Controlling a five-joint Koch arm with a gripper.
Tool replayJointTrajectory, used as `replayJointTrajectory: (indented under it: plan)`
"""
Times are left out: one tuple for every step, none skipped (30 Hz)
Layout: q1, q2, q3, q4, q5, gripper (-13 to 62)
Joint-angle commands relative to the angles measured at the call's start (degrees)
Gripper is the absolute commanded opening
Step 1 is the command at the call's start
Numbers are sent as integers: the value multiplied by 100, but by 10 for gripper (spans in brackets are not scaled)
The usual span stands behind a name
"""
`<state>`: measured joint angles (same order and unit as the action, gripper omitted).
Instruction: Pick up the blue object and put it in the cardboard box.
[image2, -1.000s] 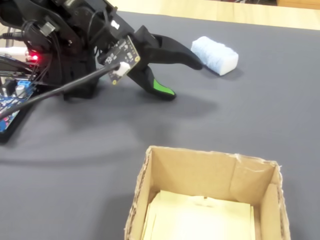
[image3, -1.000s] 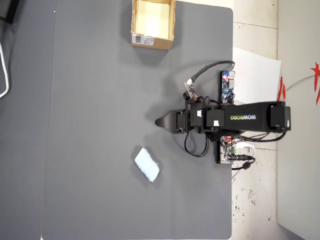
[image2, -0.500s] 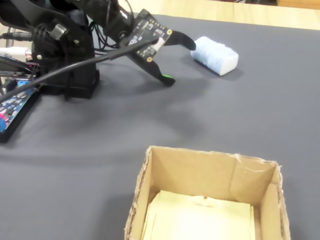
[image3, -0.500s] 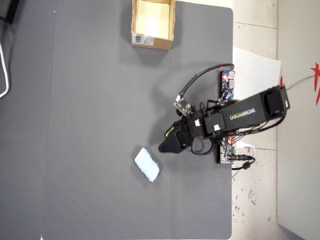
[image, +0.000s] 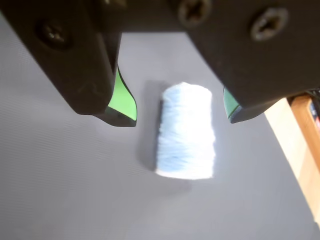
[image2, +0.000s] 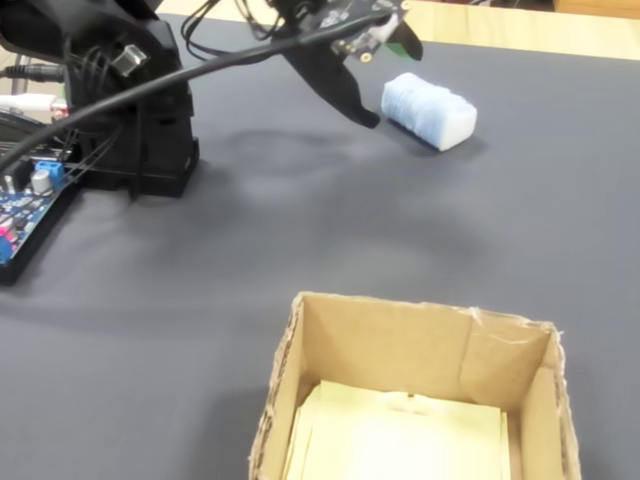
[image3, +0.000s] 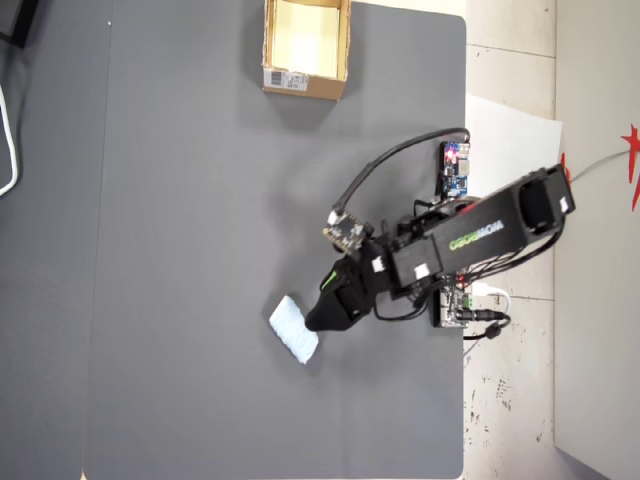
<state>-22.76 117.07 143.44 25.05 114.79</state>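
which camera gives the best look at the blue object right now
The wrist view: the blue object fills the middle, lying between the open gripper's tips. The fixed view shows it small and far beside a jaw; the overhead view shows a tiny pad.

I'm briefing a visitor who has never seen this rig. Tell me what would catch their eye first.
First, the pale blue object, lying alone on the dark grey mat; in the wrist view it sits between the tips of the open claw, untouched. Then the cardboard box at the mat's far edge in the overhead view, well away from the arm.
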Motion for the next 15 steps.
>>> replayJointTrajectory:
  plan:
    - [-79,-290,-773,185,475,337]
    - [-79,-448,-949,290,475,337]
    - [-79,-615,-1125,431,475,337]
    - [-79,-870,-1354,571,466,337]
    - [-88,-1037,-1485,606,457,337]
    - [-114,-1450,-1828,835,457,337]
    - [-132,-1582,-1942,905,457,337]
    - [-158,-1723,-2039,949,457,337]
    - [-193,-2092,-2224,1055,457,337]
    - [-202,-2232,-2285,1081,457,337]
    - [-255,-2355,-2355,1143,457,337]
    - [-272,-2470,-2417,1187,457,337]
    - [-290,-2584,-2452,1204,457,337]
    - [-308,-2725,-2496,1195,457,337]
    - [-316,-2839,-2505,1204,457,337]
